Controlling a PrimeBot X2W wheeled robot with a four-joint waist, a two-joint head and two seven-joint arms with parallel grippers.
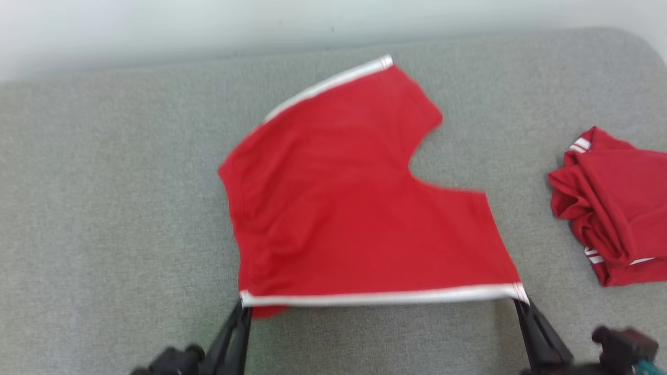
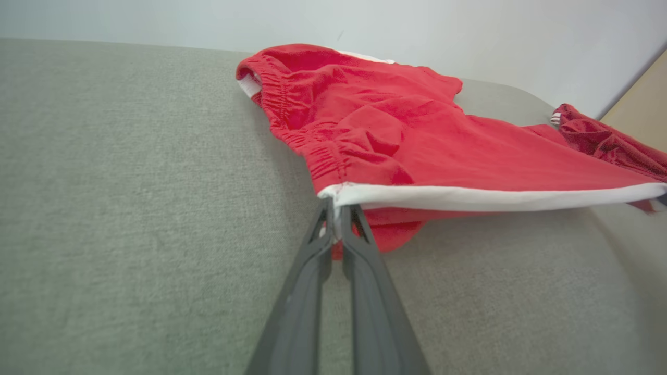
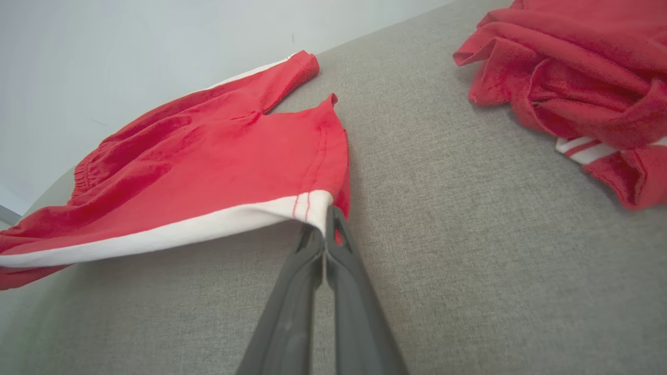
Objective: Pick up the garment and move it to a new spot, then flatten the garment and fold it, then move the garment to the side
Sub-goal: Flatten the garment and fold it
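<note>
Head view, centre of frame: red shorts (image 1: 354,208) lie spread on the grey cushioned surface (image 1: 104,208). The waistband (image 1: 234,208) faces the left of the frame and the two leg openings face the right, with the crotch notch at centre right. The far leg reaches the upper middle of the frame and lies on the cloth surface.

Near edge: the white side stripe (image 1: 380,297) is pulled straight across the lower middle of the frame, strung between the two grippers. In both wrist views this edge sits raised off the surface, with shadow under it.

Left gripper (image 1: 244,308), lower left of frame: fingers pressed together on the waistband-end corner of the stripe. In the left wrist view the tips pinch the white corner at centre frame. A small fold of red cloth hangs below them, and the gathered elastic is bunched just above.

Right gripper (image 1: 521,301), lower right of frame: closed tight on the hem-end corner of the stripe. In the right wrist view the tips clamp the white corner beside two thin red stitch lines.

Second red garment (image 1: 617,208), a crumpled heap with white stripes, lies at the right edge of the frame, apart from the shorts. Pale wall (image 1: 156,26) runs along the top.
</note>
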